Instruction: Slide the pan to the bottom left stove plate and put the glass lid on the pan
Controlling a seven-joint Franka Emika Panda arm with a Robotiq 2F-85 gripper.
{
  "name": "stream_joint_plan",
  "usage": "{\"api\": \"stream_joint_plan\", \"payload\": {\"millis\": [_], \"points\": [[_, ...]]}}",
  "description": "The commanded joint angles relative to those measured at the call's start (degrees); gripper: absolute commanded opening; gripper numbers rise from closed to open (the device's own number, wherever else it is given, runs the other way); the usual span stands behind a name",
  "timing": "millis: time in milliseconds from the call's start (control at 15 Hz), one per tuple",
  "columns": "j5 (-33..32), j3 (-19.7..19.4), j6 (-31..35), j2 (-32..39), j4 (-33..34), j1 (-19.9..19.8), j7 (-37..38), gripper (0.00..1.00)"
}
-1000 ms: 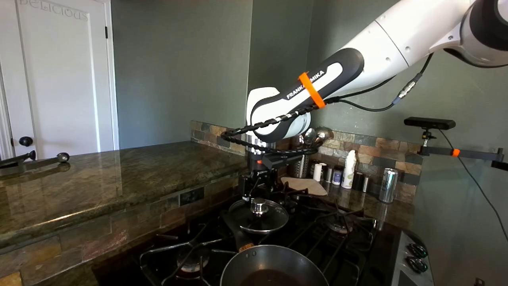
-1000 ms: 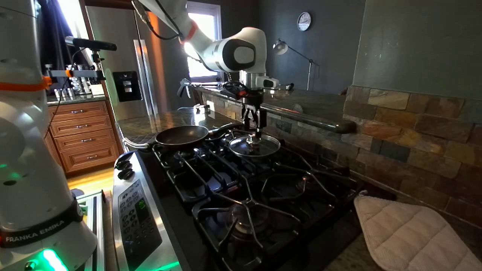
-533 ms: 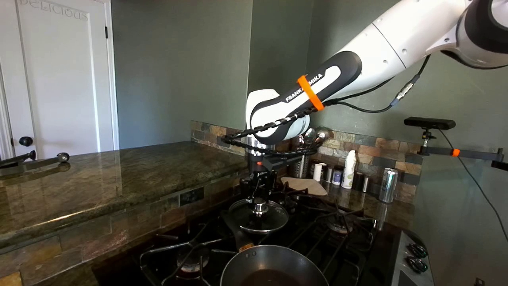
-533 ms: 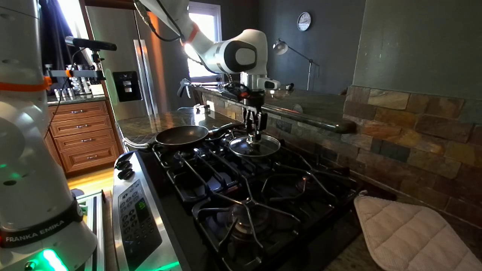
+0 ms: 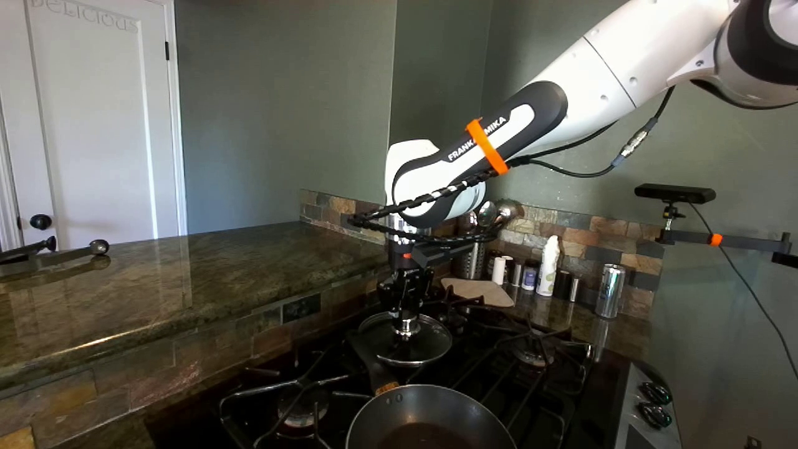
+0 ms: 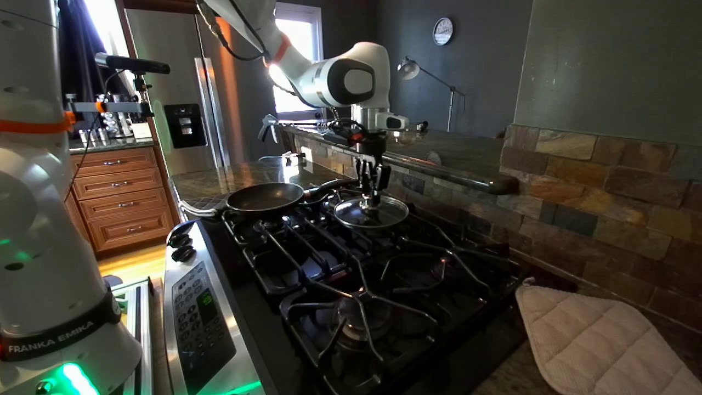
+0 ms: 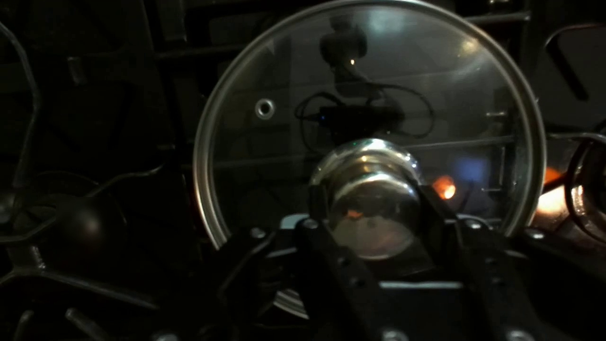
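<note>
Stove grates (image 6: 364, 295) carried the pan (image 6: 266, 197) and, near it, the glass lid (image 6: 375, 216). The gripper (image 7: 373, 202) clasped the knob (image 7: 374, 229) from both sides, presumably to keep the lid level when raised.

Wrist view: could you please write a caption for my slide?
Gripper closed on the shiny knob of the glass lid, stove grate behind.
</note>
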Motion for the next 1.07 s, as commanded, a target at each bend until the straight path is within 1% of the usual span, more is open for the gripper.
{"api": "stream_joint_plan", "payload": {"millis": [0, 400, 1000], "points": [[-1.76, -0.53, -0.37, -0.66, -0.36, 0.37, 0.19, 0.23], [-4.91, -0.93, 0.93, -3.43, -3.46, 0.27, 0.04, 0.23], [-3.27, -0.62, 5.7, -7.55, -9.56, -0.38, -2.05, 0.23]]}}
